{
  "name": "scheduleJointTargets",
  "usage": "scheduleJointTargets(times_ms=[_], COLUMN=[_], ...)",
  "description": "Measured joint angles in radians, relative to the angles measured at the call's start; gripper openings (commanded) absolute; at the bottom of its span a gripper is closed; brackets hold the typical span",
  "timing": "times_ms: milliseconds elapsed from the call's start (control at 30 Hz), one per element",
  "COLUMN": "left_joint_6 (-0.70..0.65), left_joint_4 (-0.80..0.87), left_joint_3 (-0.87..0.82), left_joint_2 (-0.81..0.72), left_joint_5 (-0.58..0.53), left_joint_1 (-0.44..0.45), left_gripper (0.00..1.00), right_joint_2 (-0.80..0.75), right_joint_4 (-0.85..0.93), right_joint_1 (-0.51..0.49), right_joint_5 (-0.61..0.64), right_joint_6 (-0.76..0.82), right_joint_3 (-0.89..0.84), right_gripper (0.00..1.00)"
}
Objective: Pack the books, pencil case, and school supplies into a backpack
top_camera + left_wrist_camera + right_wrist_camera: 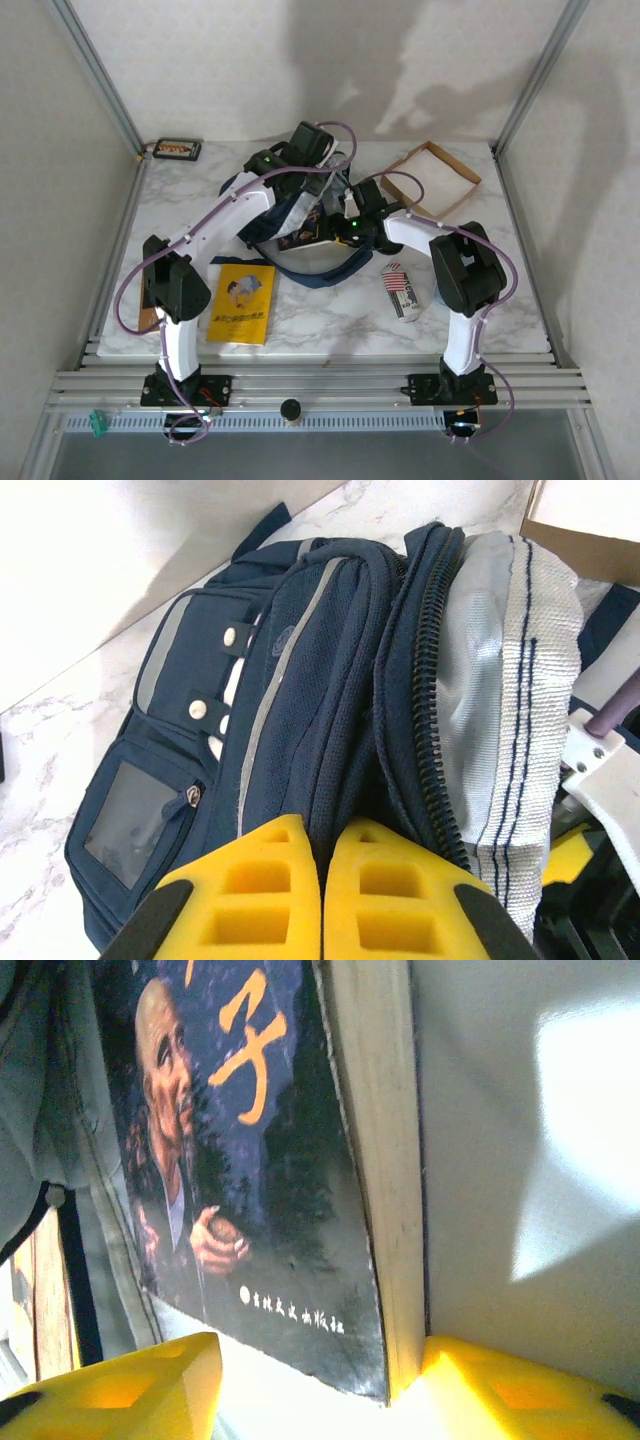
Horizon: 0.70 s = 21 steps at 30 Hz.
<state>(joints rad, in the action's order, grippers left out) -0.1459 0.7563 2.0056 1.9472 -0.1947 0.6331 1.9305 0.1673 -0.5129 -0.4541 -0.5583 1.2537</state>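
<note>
The navy backpack [283, 214] lies at the back middle of the table, its main zip gaping beside a pale lining [500, 680]. My left gripper [304, 160] is shut on a fold of the backpack [300, 680] next to the zip, its yellow fingers [250, 890] pinching the fabric. The dark blue book [305, 237] with a pictured man [250, 1190] stands at the bag's mouth. My right gripper [320, 1360] is open around its lower corner, one fingertip [470, 1370] against the page edge. The yellow book [242, 302] lies flat at the front left. A brown book [147, 300] lies beside the left arm.
A cardboard tray [430, 178] sits at the back right. A white, red-striped pouch [400, 291] lies in front of the right arm. A small dark case [177, 149] rests in the back left corner. Backpack straps [335, 270] trail toward the table's middle.
</note>
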Motion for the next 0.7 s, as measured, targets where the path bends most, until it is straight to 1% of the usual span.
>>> scheduleJointTargets(times_ms=[100, 167, 200, 233, 300, 367, 533, 633, 700], left_joint_6=[0.004, 0.005, 0.005, 0.005, 0.004, 0.004, 0.004, 0.005, 0.01], left_joint_4=[0.0, 0.0, 0.0, 0.0, 0.0, 0.0, 0.0, -0.002, -0.003], left_joint_3=[0.0, 0.0, 0.0, 0.0, 0.001, 0.003, 0.021, 0.022, 0.022], left_joint_2=[0.0, 0.0, 0.0, 0.0, 0.0, 0.0, 0.001, 0.004, 0.007], left_joint_5=[0.0, 0.0, 0.0, 0.0, -0.005, -0.019, -0.05, -0.055, -0.054], left_joint_1=[0.0, 0.0, 0.0, 0.0, 0.0, 0.0, -0.001, -0.003, -0.003], left_gripper=[0.0, 0.0, 0.0, 0.0, 0.0, 0.0, 0.0, 0.0, 0.0], right_joint_2=[0.02, 0.027, 0.026, 0.023, 0.014, 0.001, -0.11, -0.166, -0.184], right_joint_4=[-0.018, -0.031, -0.05, -0.075, -0.102, -0.097, -0.056, -0.037, -0.053], right_joint_1=[0.001, 0.004, 0.007, 0.012, 0.019, 0.023, 0.007, -0.037, -0.072], right_joint_5=[0.04, 0.082, 0.092, 0.095, 0.095, 0.097, 0.121, 0.119, 0.121], right_joint_6=[-0.013, -0.013, -0.015, -0.019, -0.021, -0.021, -0.036, -0.059, -0.083], right_joint_3=[0.047, 0.093, 0.109, 0.12, 0.13, 0.13, 0.018, -0.045, -0.101], right_gripper=[0.45, 0.38, 0.37, 0.39, 0.45, 0.47, 0.48, 0.43, 0.43])
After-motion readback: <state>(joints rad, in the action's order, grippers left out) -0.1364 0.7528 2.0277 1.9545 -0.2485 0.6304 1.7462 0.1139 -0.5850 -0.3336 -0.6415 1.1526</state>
